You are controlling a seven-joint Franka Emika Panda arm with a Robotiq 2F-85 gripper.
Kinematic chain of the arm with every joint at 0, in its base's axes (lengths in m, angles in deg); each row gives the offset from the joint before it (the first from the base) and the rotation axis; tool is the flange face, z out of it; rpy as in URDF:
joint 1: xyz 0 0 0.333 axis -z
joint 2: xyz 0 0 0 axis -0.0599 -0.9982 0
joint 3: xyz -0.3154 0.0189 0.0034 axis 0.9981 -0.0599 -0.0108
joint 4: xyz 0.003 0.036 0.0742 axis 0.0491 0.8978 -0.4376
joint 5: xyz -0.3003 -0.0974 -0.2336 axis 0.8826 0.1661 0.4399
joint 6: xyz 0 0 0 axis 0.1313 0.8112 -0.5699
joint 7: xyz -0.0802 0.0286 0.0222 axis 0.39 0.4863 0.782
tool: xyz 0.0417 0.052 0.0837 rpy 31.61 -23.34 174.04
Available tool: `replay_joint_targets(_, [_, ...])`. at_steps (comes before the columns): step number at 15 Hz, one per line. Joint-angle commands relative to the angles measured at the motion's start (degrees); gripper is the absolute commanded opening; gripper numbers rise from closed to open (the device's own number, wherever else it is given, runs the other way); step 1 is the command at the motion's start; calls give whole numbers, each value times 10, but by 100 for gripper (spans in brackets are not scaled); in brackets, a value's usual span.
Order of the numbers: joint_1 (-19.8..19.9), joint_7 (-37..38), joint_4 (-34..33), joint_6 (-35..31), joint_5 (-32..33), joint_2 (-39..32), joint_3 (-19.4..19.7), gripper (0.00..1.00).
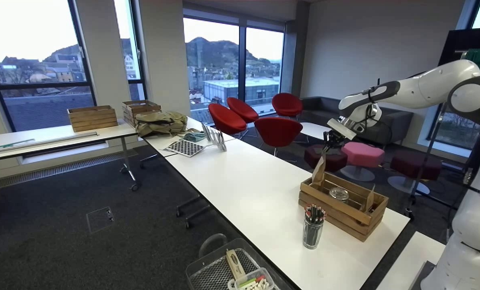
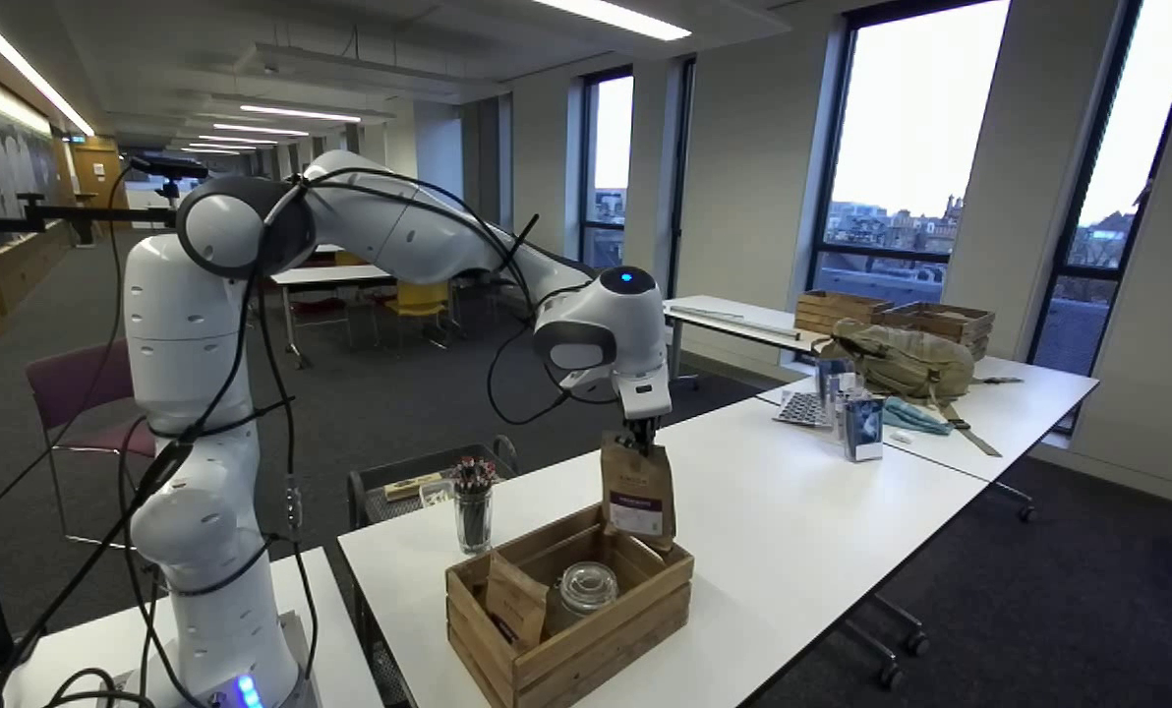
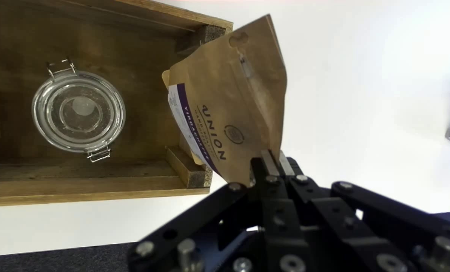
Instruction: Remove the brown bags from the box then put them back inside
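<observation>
The gripper [image 3: 276, 156] pinches a bag [image 3: 225, 113] by its top edge, at one end of the box [image 2: 606, 641] — table [image 2: 778, 531] stretches beyond. A gap parts it from the jar [image 3: 79, 111].

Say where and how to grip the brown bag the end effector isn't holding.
Probably best to pinch that brown bag by its thin top edge, coming from above. That edge faces upward in both exterior views, while the crate and glass jar would likely hinder a sideways approach.
</observation>
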Motion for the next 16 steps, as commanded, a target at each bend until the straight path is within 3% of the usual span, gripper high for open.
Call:
replay_joint_targets(1, [-4,10,42,-33,4,43,-7,0])
replay_joint_targets(16, [-1,9,101,-46,12,103,-19,0])
